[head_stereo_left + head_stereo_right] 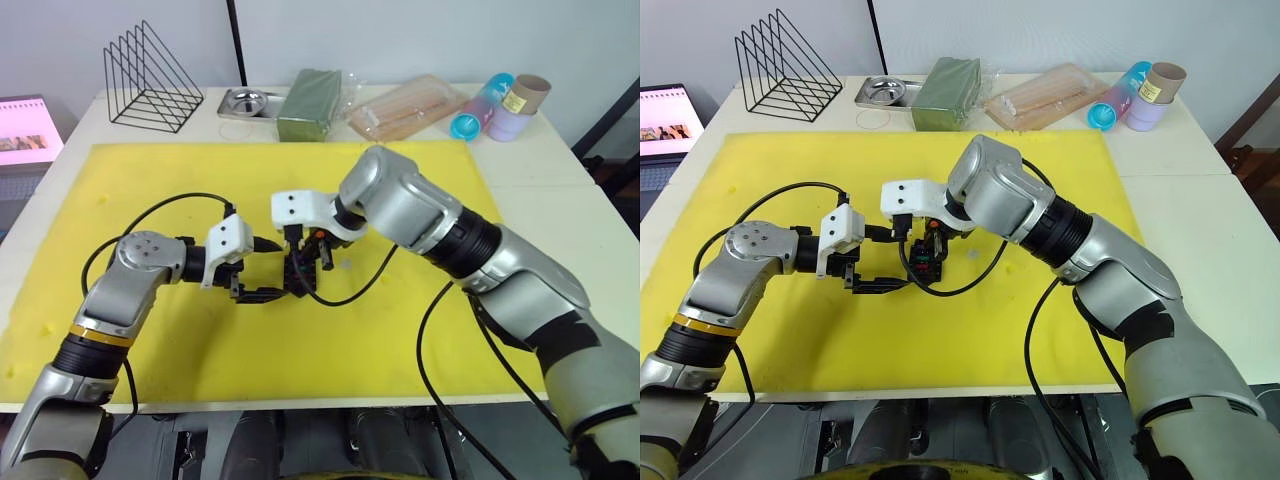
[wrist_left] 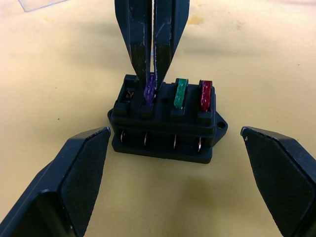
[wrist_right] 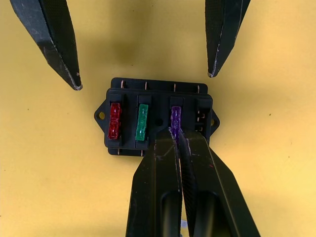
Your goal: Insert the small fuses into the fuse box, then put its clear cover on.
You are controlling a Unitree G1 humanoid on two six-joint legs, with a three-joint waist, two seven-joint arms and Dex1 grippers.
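Purple fuse [image 3: 175,116] pinched by right gripper [image 3: 178,138].

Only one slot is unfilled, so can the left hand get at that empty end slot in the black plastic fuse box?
Probably not easily: the right hand, shut on the purple fuse, stands beside the empty slot.

— Where does the fuse box [image 2: 165,129] sit?

— On the mat [image 1: 400,340], between my two grippers. My left gripper [image 2: 177,173] lies to the box's left, a finger spread to each side of it, neither touching. My right gripper [image 2: 151,74] stands over the box, pinching one fuse [image 2: 149,90] in its slot.

— And the other slots?

— Two more fuses [image 2: 193,94] sit side by side next to that one; the slot on its far side is bare.

— Behind the box?

— The cover [image 2: 37,4], well apart.
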